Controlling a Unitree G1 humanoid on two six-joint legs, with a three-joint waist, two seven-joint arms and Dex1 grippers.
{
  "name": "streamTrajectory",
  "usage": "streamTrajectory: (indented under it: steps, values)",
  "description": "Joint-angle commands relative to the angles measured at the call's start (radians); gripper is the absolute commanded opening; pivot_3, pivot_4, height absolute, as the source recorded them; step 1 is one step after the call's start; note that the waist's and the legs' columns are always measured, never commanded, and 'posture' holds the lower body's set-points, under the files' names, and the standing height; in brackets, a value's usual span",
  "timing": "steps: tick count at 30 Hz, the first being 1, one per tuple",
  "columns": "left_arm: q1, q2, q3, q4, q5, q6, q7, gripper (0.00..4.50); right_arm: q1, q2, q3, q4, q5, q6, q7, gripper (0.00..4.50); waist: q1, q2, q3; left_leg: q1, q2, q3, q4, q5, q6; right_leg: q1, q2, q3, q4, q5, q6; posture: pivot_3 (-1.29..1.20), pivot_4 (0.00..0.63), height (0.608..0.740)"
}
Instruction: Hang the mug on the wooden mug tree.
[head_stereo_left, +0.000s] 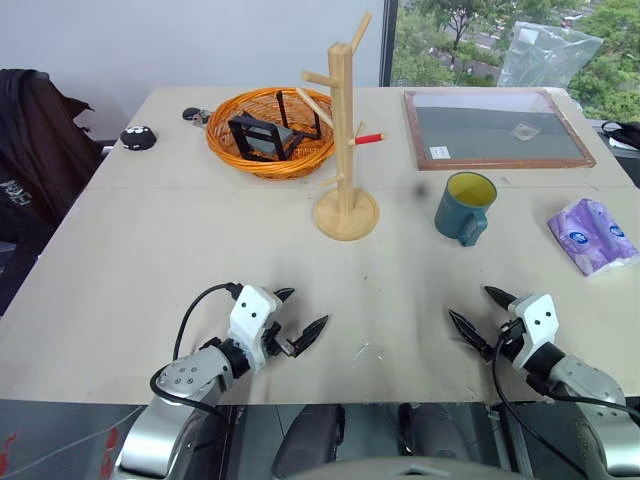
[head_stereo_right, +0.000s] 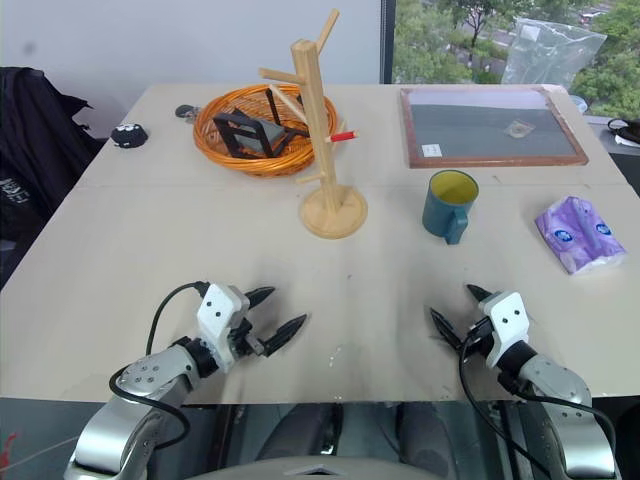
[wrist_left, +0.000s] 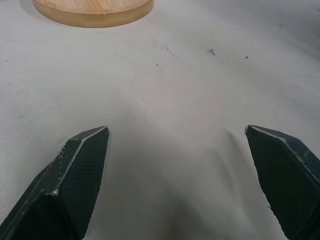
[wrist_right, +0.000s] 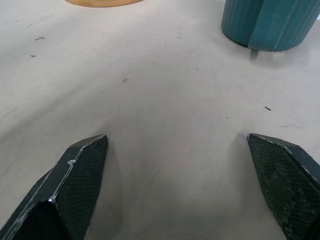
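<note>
The teal-blue mug (head_stereo_left: 465, 207) with a yellow inside stands upright on the pale table, its handle turned toward me. To its left stands the wooden mug tree (head_stereo_left: 341, 130), a pale post on a round disc base with angled pegs, one red-tipped. My left gripper (head_stereo_left: 303, 310) hovers open near the table's front edge, in front of the tree's base (wrist_left: 92, 10). My right gripper (head_stereo_left: 472, 305) is open near the front edge too, well short of the mug (wrist_right: 270, 25). Nothing lies between either pair of fingers.
An orange wicker basket (head_stereo_left: 270, 130) holding a black object sits behind the tree on its left. A wood-framed board (head_stereo_left: 495, 130) lies at the back right and a purple tissue pack (head_stereo_left: 592, 235) to the right of the mug. A small black item (head_stereo_left: 138, 137) rests at the back left.
</note>
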Motion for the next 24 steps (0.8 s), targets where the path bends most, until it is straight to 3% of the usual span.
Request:
streamTrajectory:
  steps: [1,18,24]
  values:
    - [-0.008,-0.006,0.006,-0.027,-0.007,-0.019,-0.004,4.50,-0.007,0.000,-0.012,-0.016,-0.003,-0.010,-0.010,4.48,0.000,0.000,0.000,0.000,0.000,0.000,0.000,0.000,0.000,0.000,0.000,0.000,0.000,0.000,0.000,0.00,0.150,0.740]
    - [-0.029,-0.025,-0.004,-0.040,0.001,0.001,0.013,4.50,-0.024,0.019,0.011,-0.031,-0.019,0.004,-0.038,4.48,0.000,0.000,0.000,0.000,0.000,0.000,0.000,0.000,0.000,0.000,0.000,0.000,0.000,0.000,0.000,0.00,0.150,0.740]
    - [-0.044,-0.018,-0.007,-0.049,-0.005,0.007,0.002,4.50,-0.052,0.050,0.010,-0.028,-0.068,0.015,-0.118,4.48,0.000,0.000,0.000,0.000,0.000,0.000,0.000,0.000,0.000,0.000,0.000,0.000,0.000,0.000,0.000,0.00,0.150,0.740]
